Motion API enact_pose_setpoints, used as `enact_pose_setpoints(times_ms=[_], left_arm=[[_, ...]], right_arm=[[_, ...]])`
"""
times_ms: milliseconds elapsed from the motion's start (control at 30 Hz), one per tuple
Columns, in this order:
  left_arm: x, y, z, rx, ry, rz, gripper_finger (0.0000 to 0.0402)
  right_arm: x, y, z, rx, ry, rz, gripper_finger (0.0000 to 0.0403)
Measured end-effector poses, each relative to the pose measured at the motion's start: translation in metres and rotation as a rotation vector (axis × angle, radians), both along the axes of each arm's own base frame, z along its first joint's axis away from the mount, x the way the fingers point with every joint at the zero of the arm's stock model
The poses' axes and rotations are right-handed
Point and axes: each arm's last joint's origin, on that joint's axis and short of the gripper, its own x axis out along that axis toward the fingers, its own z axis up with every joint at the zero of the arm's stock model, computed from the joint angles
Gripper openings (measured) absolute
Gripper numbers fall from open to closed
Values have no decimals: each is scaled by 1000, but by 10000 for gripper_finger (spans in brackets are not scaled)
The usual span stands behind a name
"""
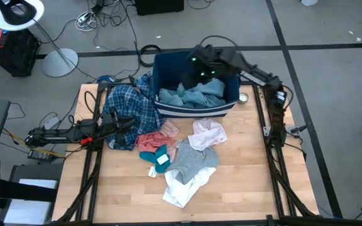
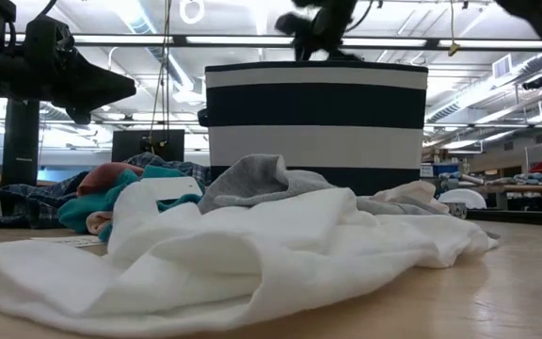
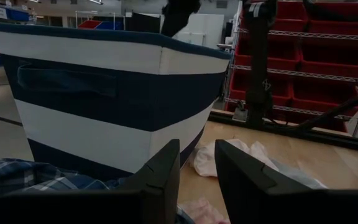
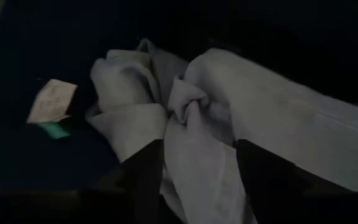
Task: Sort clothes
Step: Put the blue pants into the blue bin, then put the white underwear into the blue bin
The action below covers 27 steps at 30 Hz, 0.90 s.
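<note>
The dark blue bin with a white stripe (image 1: 197, 112) stands at the table's far edge, and the large light blue garment (image 1: 193, 95) lies inside it. My right gripper (image 1: 198, 73) is open above the bin, its fingers on either side of a bunched fold of that garment (image 4: 188, 115). My left gripper (image 1: 129, 123) is open by a narrow gap and empty, over the blue-white plaid shirt (image 1: 131, 103) left of the bin. The salmon pink (image 1: 153, 139), teal (image 1: 158, 156), grey (image 1: 193, 160), white (image 1: 182, 189) and pale pink (image 1: 207, 133) garments lie on the table. My right gripper comes down into the bin from above, its fingers (image 4: 143, 171) standing on either side of the light blue garment's bunched fold (image 4: 197, 155). I cannot tell whether they touch it. The garment lies in the bin.
Black frame rails run along the table's left (image 1: 93, 157) and right (image 1: 275, 157) sides. A small round object (image 1: 244, 97) lies right of the bin. Bare wood shows at the near right (image 1: 244, 182). The white garment fills the low view's foreground (image 2: 233, 254).
</note>
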Motion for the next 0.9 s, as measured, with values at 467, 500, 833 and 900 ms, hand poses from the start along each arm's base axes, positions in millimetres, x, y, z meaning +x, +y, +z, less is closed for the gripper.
enact_pose_setpoints(times_ms=[467,500,833,900], left_arm=[[0,0,0,0,0,0,108],[0,0,0,0,0,0,108],[0,0,0,0,0,0,108],[0,0,0,0,0,0,108]], right_arm=[[-61,107,84,-356,-113,268,225],[-64,115,86,-365,-111,295,225],[-105,183,94,-428,-81,520,220],[-112,194,90,-427,-87,568,217]])
